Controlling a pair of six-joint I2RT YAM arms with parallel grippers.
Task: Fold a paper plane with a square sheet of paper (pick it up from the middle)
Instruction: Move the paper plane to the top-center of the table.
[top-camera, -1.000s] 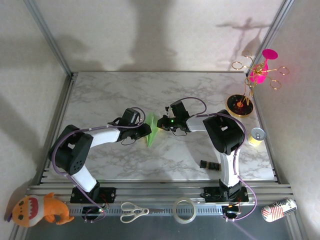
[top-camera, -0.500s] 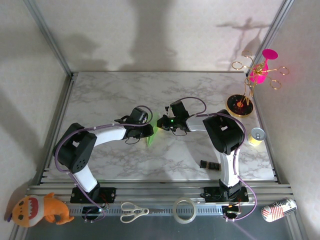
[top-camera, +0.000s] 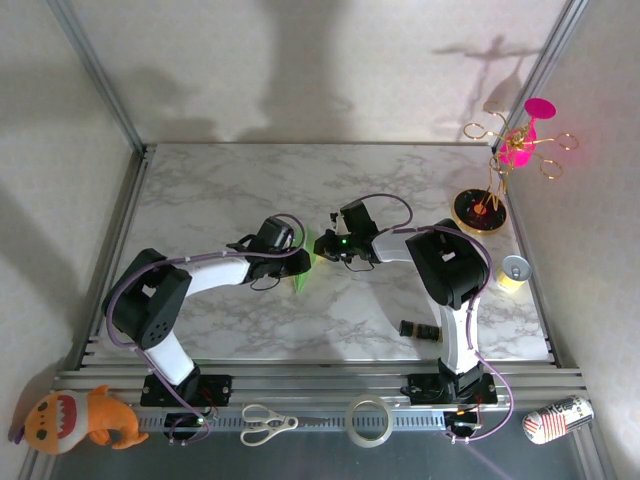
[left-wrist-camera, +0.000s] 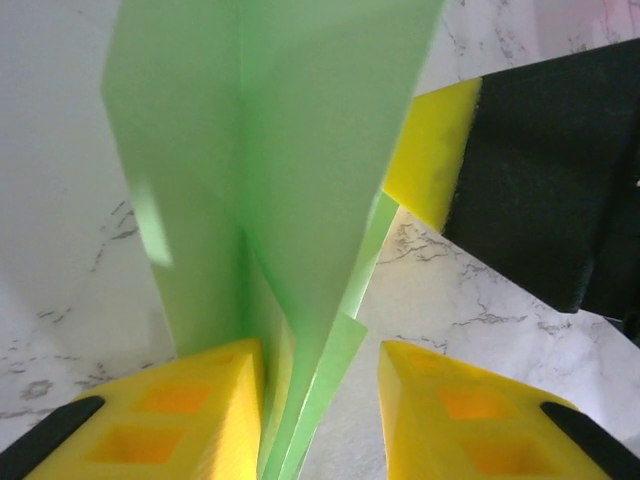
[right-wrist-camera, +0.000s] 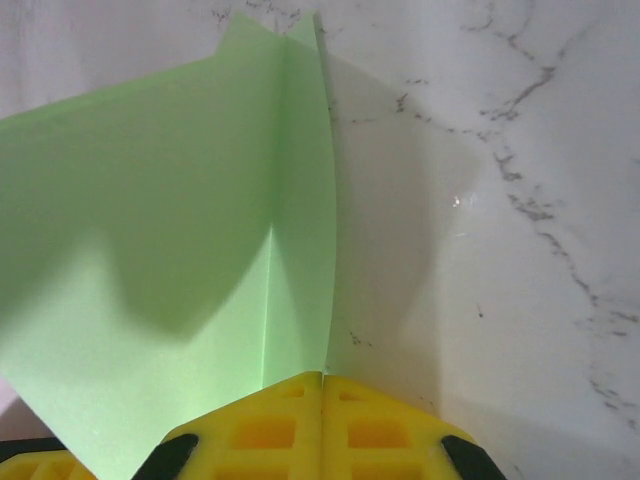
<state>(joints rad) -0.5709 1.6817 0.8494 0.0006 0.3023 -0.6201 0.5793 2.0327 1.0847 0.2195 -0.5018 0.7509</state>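
Observation:
The paper plane (top-camera: 299, 283) is light green paper folded into a narrow creased shape, held upright off the marble table (top-camera: 200, 190) between both grippers. My right gripper (right-wrist-camera: 322, 378) is shut on one folded edge of the paper plane (right-wrist-camera: 180, 250). My left gripper (left-wrist-camera: 318, 350) is open, and the plane's layers (left-wrist-camera: 270, 180) stand between its yellow fingers (left-wrist-camera: 190, 410), lying against the left one with a gap to the right one. In the top view the left gripper (top-camera: 293, 262) and right gripper (top-camera: 322, 247) meet at mid-table. The right gripper's finger (left-wrist-camera: 430, 150) shows beyond the paper.
A small black object (top-camera: 420, 329) lies at the front right. A yellow-banded can (top-camera: 513, 270) and a pink ornament on a round stand (top-camera: 480, 210) sit at the right edge. Scissors (top-camera: 268, 423), a tape roll (top-camera: 368, 420), a plush toy (top-camera: 80, 420) and a can (top-camera: 560, 418) lie along the near rail.
My left gripper has moved right onto the paper and now covers most of it in the top view. The right gripper has stayed in place.

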